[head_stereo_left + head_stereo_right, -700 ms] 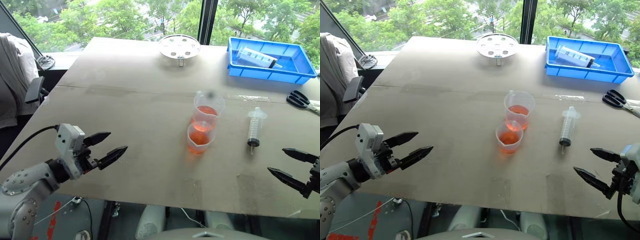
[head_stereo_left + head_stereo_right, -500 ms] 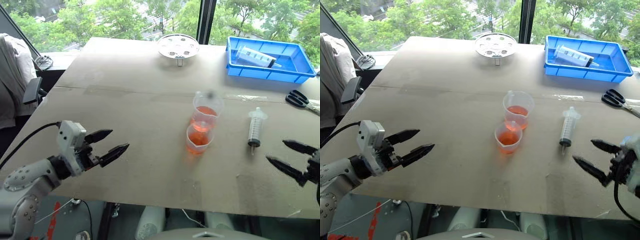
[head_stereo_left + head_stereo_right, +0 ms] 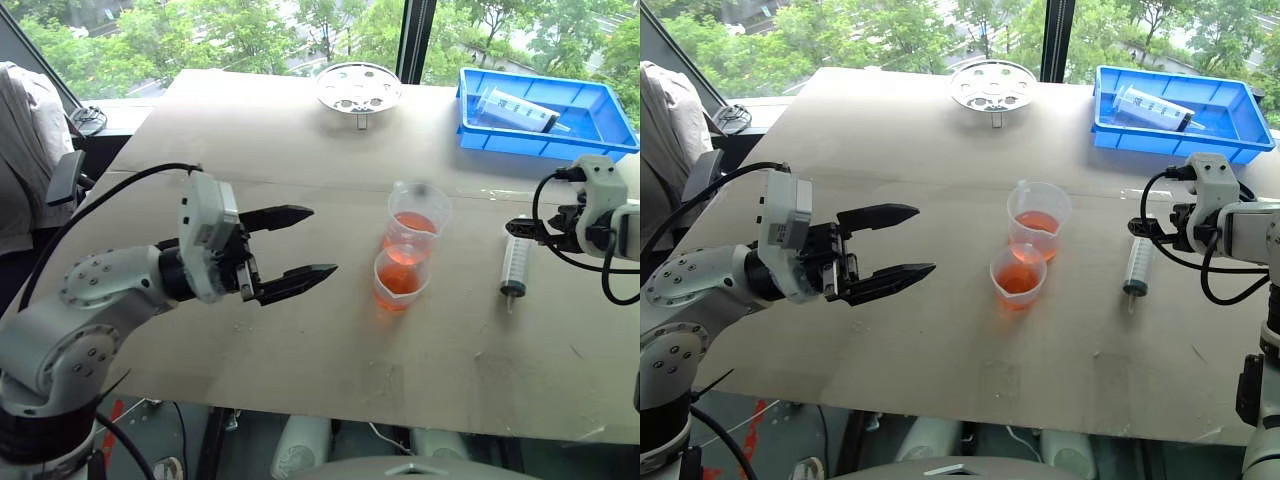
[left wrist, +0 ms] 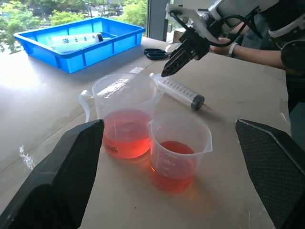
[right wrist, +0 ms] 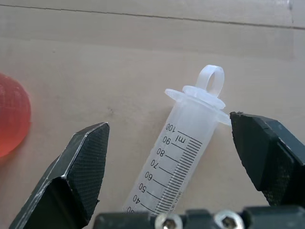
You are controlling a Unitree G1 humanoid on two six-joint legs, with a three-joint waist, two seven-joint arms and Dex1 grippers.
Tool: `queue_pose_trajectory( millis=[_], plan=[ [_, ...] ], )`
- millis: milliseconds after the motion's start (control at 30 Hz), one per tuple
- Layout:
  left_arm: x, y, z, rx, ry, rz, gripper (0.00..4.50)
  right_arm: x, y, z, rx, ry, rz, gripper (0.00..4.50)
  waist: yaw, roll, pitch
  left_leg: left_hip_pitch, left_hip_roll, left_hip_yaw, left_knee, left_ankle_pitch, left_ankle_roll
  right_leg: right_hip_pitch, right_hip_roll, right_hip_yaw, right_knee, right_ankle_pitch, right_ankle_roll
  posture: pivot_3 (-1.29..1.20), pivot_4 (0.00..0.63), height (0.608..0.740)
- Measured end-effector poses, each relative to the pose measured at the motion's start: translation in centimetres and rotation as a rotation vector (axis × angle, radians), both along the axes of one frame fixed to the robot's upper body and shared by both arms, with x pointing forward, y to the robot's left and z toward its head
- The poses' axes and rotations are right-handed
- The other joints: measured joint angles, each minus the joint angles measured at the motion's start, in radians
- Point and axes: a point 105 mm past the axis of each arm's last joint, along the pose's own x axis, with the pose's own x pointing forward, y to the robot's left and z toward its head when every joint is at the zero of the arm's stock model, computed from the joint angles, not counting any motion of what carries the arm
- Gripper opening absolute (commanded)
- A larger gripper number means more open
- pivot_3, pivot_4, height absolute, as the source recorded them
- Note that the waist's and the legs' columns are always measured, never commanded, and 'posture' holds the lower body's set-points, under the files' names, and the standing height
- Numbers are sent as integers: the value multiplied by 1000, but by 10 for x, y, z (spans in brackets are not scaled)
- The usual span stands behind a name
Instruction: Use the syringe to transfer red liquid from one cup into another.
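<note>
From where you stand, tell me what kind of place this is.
Probably a makeshift lab bench beside a window: a plain board table holding measuring cups of red liquid, a syringe and a blue tray, with trees outside.

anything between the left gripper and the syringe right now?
Yes. In the left eye view, the two cups of red liquid stand between the open left gripper and the syringe. The left wrist view shows them too.

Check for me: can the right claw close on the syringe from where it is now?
No, it must come down first. The right claw is open above the syringe near its flange, and nothing lies between them. The cups stand well off to the side.
</note>
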Motion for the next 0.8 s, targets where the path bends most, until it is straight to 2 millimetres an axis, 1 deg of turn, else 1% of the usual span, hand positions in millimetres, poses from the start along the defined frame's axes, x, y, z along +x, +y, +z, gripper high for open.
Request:
queue_pose_trajectory(
  millis=[133, 167, 233, 267, 300, 333, 367, 400, 633, 700, 800],
  plan=[
    [0, -2, 0, -2, 0, 14, 4470, 8, -5, -20, 24, 128, -65, 4373, -7, 0, 0, -1, 0, 3, 1, 0, 0, -2, 0, 0, 1, 0, 0, 0, 150, 740],
    [-1, -2, -1, -4, 3, 20, 4500, 9, -5, -25, 15, 163, -75, 4141, -10, 0, 0, -1, 0, 3, 1, 0, 1, -2, 1, 0, 2, 0, 0, 0, 150, 740],
    [-2, -3, -3, -11, 10, 24, 4500, 10, -6, -32, -3, 211, -84, 3573, -15, 0, 0, 0, 0, 3, 1, 0, 1, -2, 1, 0, 3, 0, 0, 0, 150, 740],
    [-2, -3, -4, -16, 16, 26, 4500, 10, -5, -35, -5, 227, -85, 3194, -17, 0, 0, 0, 0, 3, 1, 0, 1, -2, 1, 0, 4, 0, 0, 0, 150, 740],
    [-3, -4, -4, -22, 20, 30, 4500, 11, -4, -38, -4, 250, -90, 2553, -20, 0, 0, 0, 0, 3, 2, 0, 1, -2, 2, 0, 5, 0, 1, 0, 150, 740],
    [-3, -4, -5, -25, 21, 32, 4500, 11, -5, -38, -7, 254, -92, 2287, -21, 0, 0, 0, 0, 2, 2, 0, 1, -2, 2, 0, 5, 0, 1, 0, 150, 740],
    [-4, -5, -5, -28, 23, 32, 4500, 12, -5, -37, -15, 260, -93, 1800, -22, 0, 0, 1, 0, 3, 2, 0, 1, -2, 2, 0, 6, 0, 1, 0, 150, 740],
    [-5, -5, -6, -32, 27, 35, 4500, 13, -4, -37, -25, 264, -89, 1523, -24, 0, 0, 1, 0, 3, 2, 0, 1, -2, 2, 0, 7, 0, 1, 0, 150, 740],
    [-5, -5, -9, -47, 41, 65, 4500, 16, -1, -37, -34, 298, -65, 1497, -26, 0, 0, 4, 1, 3, 4, 0, 1, -2, 3, 1, 13, 0, 0, 0, 150, 740],
    [-5, -5, -9, -59, 49, 67, 4500, 15, 1, -35, -56, 294, -13, 1497, -27, 0, 0, 4, 1, 3, 5, 0, 1, -2, 3, 2, 14, 0, 0, 0, 150, 740],
    [-5, -4, -10, -65, 53, 76, 4500, 15, 6, -24, -53, 188, 129, 1497, -25, 1, 1, 4, 1, 3, 5, 0, 1, -2, 2, 1, 14, 0, 1, 0, 150, 740]
  ],
)
